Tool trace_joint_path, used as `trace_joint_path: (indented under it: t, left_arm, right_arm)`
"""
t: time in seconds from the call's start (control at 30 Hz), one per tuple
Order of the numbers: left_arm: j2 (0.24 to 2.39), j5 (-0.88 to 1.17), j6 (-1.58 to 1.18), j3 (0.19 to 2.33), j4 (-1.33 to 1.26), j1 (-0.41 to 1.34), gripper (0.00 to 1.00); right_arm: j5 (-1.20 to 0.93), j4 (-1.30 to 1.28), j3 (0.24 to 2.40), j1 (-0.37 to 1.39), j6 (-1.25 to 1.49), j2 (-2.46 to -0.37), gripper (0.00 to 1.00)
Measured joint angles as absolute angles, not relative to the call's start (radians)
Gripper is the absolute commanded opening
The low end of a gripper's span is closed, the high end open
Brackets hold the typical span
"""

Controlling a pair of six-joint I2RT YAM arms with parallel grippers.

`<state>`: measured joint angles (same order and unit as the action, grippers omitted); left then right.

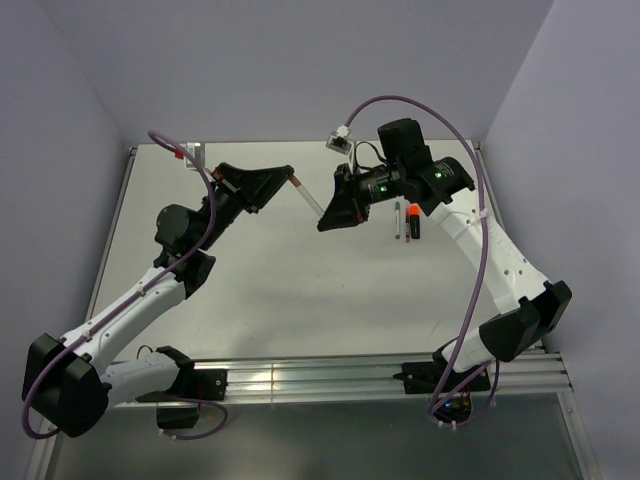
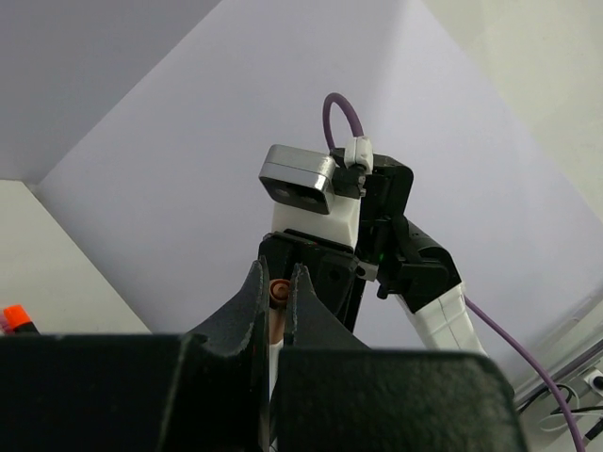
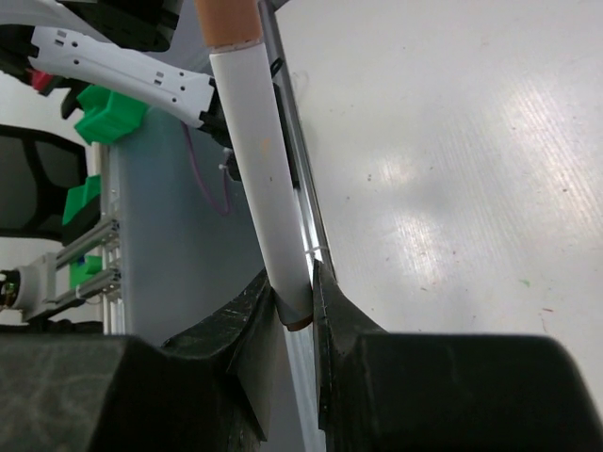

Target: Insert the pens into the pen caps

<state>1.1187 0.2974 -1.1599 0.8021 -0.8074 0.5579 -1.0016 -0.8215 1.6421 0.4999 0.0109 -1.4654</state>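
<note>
A thin white pen [image 1: 308,198] hangs in the air between the two arms, above the table's far middle. My left gripper [image 1: 287,180] is shut on the brownish-red cap [image 2: 276,293] at the pen's upper left end, and the cap's round end shows between the jaws. My right gripper [image 1: 326,217] is shut on the pen's other end. In the right wrist view the white pen [image 3: 261,179] rises from my right gripper [image 3: 296,303] to the brownish cap [image 3: 226,21], which sits on the pen. A black marker [image 1: 413,228] with an orange end lies on the table beside a thin pen [image 1: 397,219].
The marker and thin pen lie just right of the right gripper, under its wrist. The marker's orange end [image 2: 12,316] shows at the left wrist view's left edge. Purple walls enclose the table [image 1: 300,290] on three sides. An aluminium rail [image 1: 330,375] runs along the near edge.
</note>
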Motion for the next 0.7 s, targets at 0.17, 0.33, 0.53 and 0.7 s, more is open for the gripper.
trace_joint_path:
  t: [0.17,0.33,0.53,0.7]
  left_arm:
    - [1.103,0.297,-1.118,0.798,-0.795,0.56,0.0]
    - [1.099,0.298,-1.065,0.805,-0.753,0.569,0.0]
    - [1.102,0.297,-1.06,0.807,-0.691,0.569,0.0]
    - [1.111,0.297,-1.072,0.808,-0.658,0.572,0.0]
  right_arm:
    - [-0.975,-0.857,1.671,0.499,-0.038,-1.465,0.0]
    - [-0.939,-0.878,1.671,0.497,-0.074,-1.465,0.0]
    - [-0.843,-0.912,1.671,0.512,-0.136,-1.465,0.0]
    - [-0.759,-0.947,1.671,0.543,-0.173,-1.465,0.0]
